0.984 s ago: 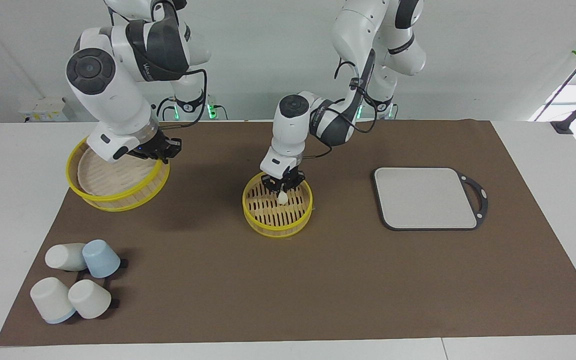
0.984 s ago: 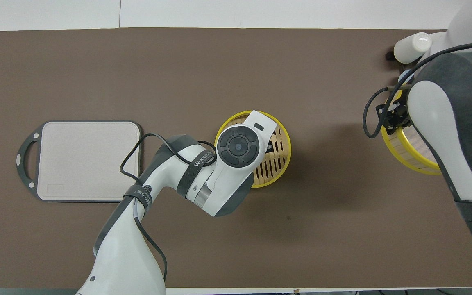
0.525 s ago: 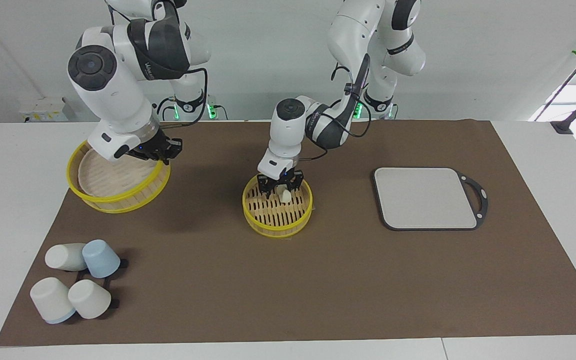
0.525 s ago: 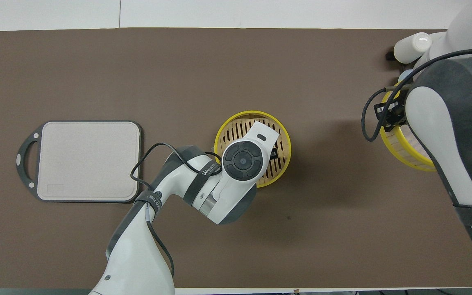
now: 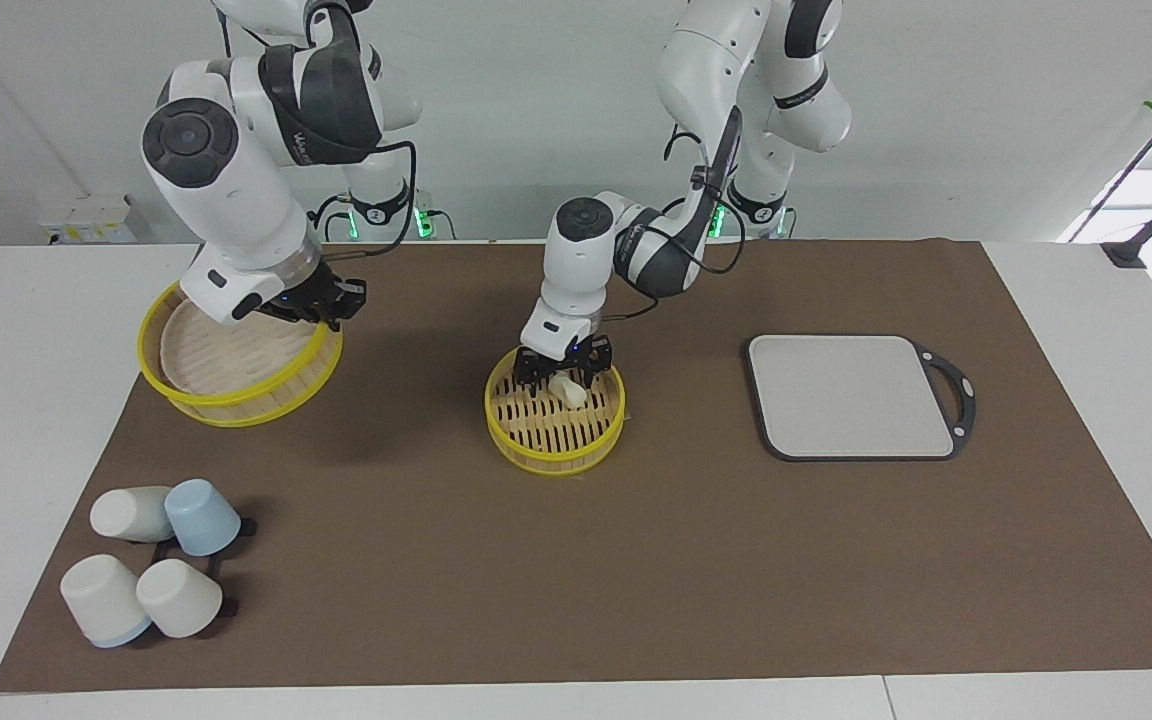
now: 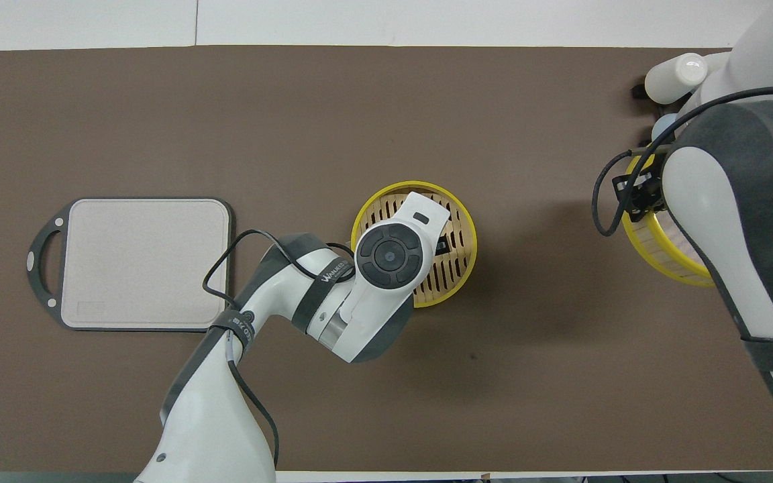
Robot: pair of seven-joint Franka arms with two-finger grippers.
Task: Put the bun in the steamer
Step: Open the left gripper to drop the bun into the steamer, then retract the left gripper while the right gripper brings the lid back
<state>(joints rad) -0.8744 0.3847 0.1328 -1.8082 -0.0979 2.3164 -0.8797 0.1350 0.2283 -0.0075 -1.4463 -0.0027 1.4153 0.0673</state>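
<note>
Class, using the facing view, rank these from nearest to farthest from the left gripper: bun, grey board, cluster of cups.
1. Bun: in the steamer base, just under the left gripper.
2. Grey board: toward the left arm's end.
3. Cups: toward the right arm's end.

A small white brand word sits on the dark grey band of the white left robot arm (image 6: 325, 276), and another on the dark band of the white right robot arm (image 5: 308, 140); neither reads clearly.
</note>
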